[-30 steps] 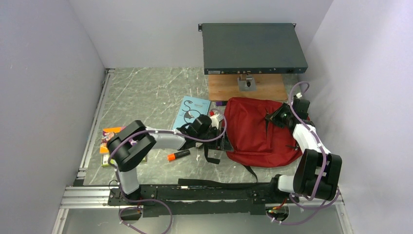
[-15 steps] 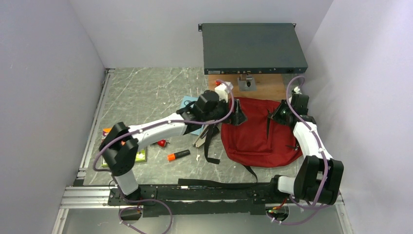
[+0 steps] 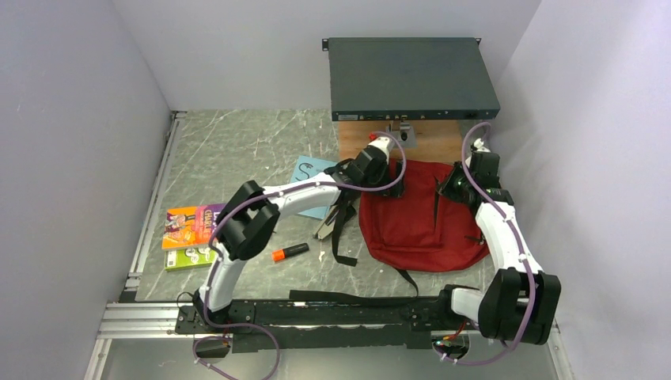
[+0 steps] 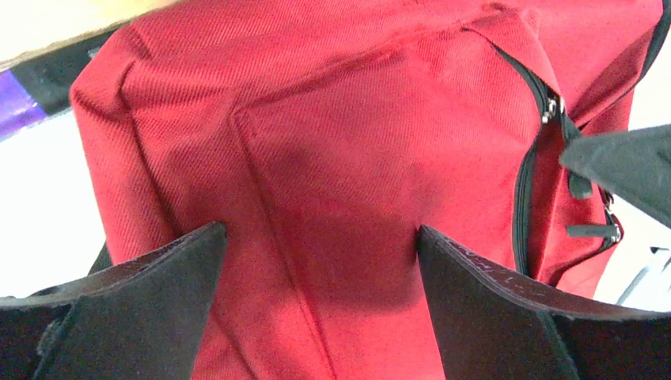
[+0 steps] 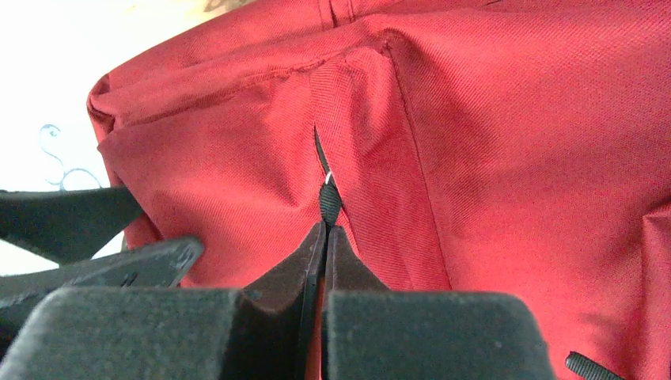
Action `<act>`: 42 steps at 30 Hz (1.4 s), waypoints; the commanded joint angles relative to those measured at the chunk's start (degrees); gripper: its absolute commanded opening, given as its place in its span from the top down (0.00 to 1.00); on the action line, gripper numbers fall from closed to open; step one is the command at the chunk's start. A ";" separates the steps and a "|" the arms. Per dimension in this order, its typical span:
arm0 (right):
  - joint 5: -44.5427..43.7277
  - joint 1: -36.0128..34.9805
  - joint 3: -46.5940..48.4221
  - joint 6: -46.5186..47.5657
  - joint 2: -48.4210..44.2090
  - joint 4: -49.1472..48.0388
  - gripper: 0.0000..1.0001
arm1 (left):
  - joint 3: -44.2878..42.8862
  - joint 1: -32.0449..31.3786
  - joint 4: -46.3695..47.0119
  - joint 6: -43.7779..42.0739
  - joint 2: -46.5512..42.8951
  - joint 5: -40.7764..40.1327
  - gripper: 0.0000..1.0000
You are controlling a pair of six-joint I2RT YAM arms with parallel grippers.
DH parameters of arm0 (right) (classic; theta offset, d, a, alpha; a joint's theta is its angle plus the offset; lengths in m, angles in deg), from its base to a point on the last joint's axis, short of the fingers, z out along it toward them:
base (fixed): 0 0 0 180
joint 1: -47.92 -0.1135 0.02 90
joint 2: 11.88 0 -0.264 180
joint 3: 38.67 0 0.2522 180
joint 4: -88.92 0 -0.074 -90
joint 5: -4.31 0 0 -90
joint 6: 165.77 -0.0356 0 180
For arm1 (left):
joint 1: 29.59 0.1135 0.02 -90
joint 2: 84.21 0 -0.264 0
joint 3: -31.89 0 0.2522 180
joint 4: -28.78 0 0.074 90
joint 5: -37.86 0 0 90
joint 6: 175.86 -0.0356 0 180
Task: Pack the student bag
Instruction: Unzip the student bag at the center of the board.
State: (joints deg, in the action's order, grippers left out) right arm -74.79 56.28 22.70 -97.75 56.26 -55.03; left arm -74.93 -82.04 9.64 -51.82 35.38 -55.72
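The student bag (image 3: 419, 226) is a dark red backpack lying right of centre, its black straps (image 3: 342, 233) trailing to the left. My left gripper (image 3: 393, 184) is open just above the bag's back left corner. In the left wrist view its jaws (image 4: 320, 237) stand wide apart over red fabric (image 4: 340, 142), with a black zipper (image 4: 524, 186) to the right. My right gripper (image 3: 449, 184) is at the bag's back right part. In the right wrist view it (image 5: 324, 233) is shut on a small black zipper-pull tab (image 5: 329, 199) of the bag (image 5: 506, 142).
A blue book (image 3: 307, 168) lies left of the bag under my left arm. An orange marker (image 3: 290, 252), a colourful book (image 3: 188, 226) and a green one (image 3: 188, 258) lie at the left. A dark flat box (image 3: 411, 77) on a wooden board (image 3: 427, 144) stands behind the bag.
My left arm has swung from the straps at the bag's left side back and right onto the bag's back left corner. The right gripper has stayed on the bag, rising slightly.
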 commanded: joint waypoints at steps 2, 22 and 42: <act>-4.21 -2.46 1.74 1.58 -2.31 2.96 1.00 | -6.97 -0.48 0.82 -2.64 3.89 -0.97 0.09; -2.48 -3.77 -7.21 -8.26 0.02 7.45 1.00 | 1.94 4.70 20.74 16.60 7.35 13.68 1.00; 0.54 -7.14 -3.61 -9.41 -2.85 15.82 1.00 | -5.74 4.24 17.31 13.73 8.56 17.02 1.00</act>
State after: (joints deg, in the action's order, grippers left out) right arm -76.65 50.14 19.60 -104.26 57.02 -46.66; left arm -74.60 -77.78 25.61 -39.47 42.83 -38.71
